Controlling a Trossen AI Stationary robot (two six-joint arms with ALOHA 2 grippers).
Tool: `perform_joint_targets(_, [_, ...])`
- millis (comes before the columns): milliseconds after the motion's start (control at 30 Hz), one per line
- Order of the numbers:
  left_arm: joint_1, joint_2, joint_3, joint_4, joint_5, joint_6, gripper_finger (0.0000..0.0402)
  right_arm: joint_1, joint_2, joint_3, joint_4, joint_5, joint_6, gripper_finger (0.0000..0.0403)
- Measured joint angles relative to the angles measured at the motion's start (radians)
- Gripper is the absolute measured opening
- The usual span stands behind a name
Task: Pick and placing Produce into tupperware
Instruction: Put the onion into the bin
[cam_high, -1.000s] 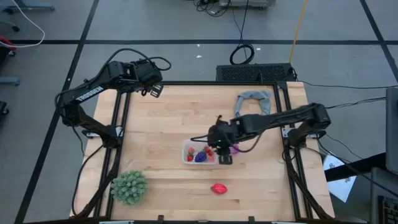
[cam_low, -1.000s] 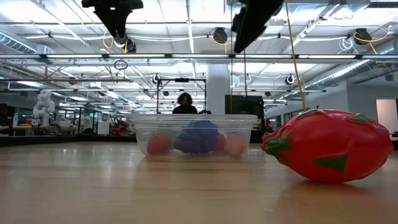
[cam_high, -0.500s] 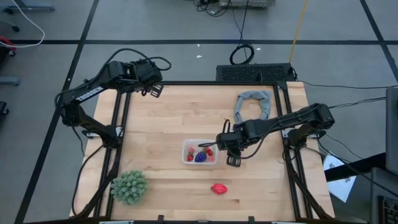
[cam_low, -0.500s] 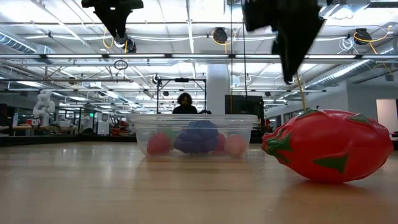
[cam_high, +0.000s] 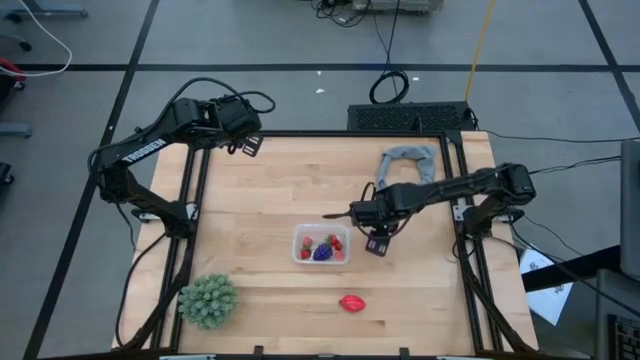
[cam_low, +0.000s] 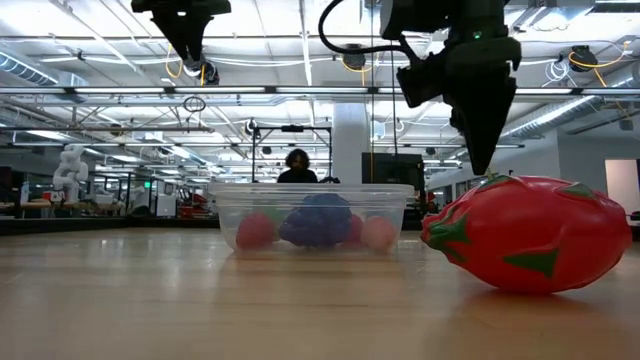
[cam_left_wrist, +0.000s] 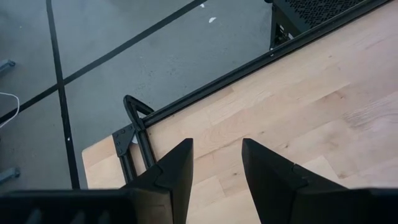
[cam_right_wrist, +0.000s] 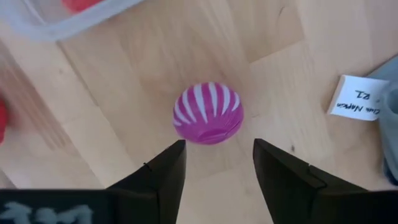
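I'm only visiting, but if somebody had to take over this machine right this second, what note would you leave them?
Right claw: open, empty, above a magenta striped ball lying on the table beside the tub.
Left claw: open, empty, waiting over the far left corner.
Clear tub, mid-table: holds small red berries and a purple fruit.
Done: those pieces are in.
Left: the magenta ball, and the big red fruit near the front edge. Next is probably the magenta ball.
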Motion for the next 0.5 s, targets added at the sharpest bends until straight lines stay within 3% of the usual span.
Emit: perform_joint_targets(500, [0.000, 0.000, 0.000, 0.000, 0.000, 0.008, 0.0143, -0.024, 0.000, -0.082, 0.085, 0.000, 0.024, 0.0261])
